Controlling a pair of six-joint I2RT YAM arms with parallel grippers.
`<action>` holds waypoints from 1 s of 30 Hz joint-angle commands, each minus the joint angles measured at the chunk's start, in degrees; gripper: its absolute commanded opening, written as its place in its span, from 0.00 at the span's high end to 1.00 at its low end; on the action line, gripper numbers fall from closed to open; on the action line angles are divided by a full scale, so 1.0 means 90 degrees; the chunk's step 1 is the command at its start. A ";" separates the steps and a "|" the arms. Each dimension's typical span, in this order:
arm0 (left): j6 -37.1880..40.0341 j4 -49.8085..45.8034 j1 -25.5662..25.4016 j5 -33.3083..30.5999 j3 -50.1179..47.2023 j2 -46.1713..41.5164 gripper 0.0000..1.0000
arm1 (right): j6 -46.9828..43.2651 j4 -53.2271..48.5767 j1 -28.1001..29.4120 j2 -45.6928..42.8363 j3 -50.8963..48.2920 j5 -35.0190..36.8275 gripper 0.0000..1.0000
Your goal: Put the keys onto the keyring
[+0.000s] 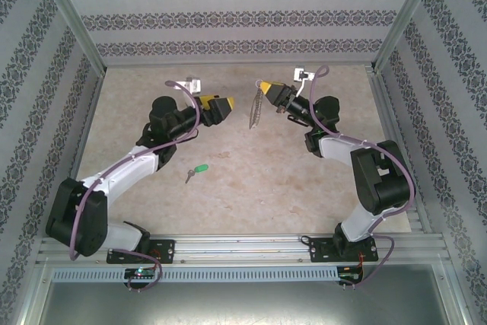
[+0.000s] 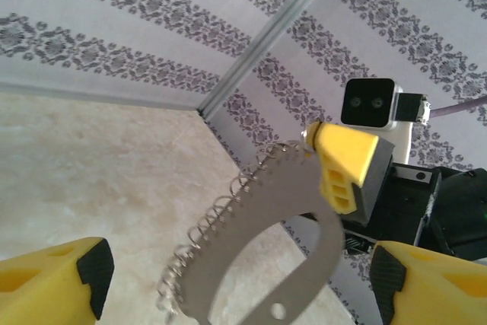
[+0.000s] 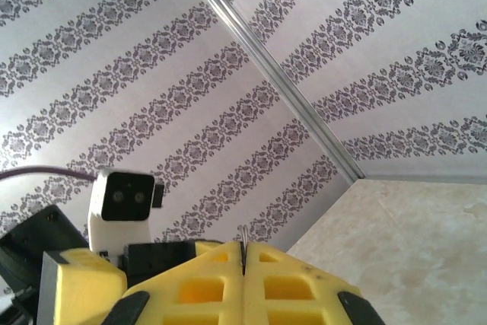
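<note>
The keyring (image 1: 257, 112), a grey metal loop with a row of small wire rings along one side, hangs from my right gripper (image 1: 266, 89), which is shut on its top end. In the left wrist view the keyring (image 2: 304, 203) fills the middle, pinched above by the right gripper's yellow fingers (image 2: 344, 159). My left gripper (image 1: 227, 106) faces it from the left, open and a short way off. Its fingers (image 2: 72, 279) stand wide apart with nothing between them. The green-headed key (image 1: 196, 170) lies on the table in front of the left arm. In the right wrist view a metal sliver (image 3: 243, 234) pokes out between the closed right gripper (image 3: 244, 249).
Patterned walls with metal corner posts (image 1: 72, 20) enclose the beige table (image 1: 251, 188) on three sides. A metal rail (image 1: 243, 247) carrying both arm bases runs along the near edge. The left arm's white wrist camera (image 3: 122, 199) faces the right one.
</note>
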 commanded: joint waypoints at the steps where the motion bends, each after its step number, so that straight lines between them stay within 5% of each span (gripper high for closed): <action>1: -0.0013 0.0434 0.0051 -0.0404 -0.0342 -0.0650 0.12 | 0.0184 0.0463 0.0165 -0.0194 -0.0153 0.0238 1.00; 12: 0.0350 -0.0395 0.0165 0.0718 0.0183 -0.0472 0.33 | -0.0645 -0.0551 0.0788 -0.0619 -0.0171 0.0186 1.00; 30: -0.0936 0.1754 0.0273 0.1760 0.0235 0.0654 0.47 | -0.1055 -0.1126 0.1099 -0.0803 -0.0093 0.0143 1.00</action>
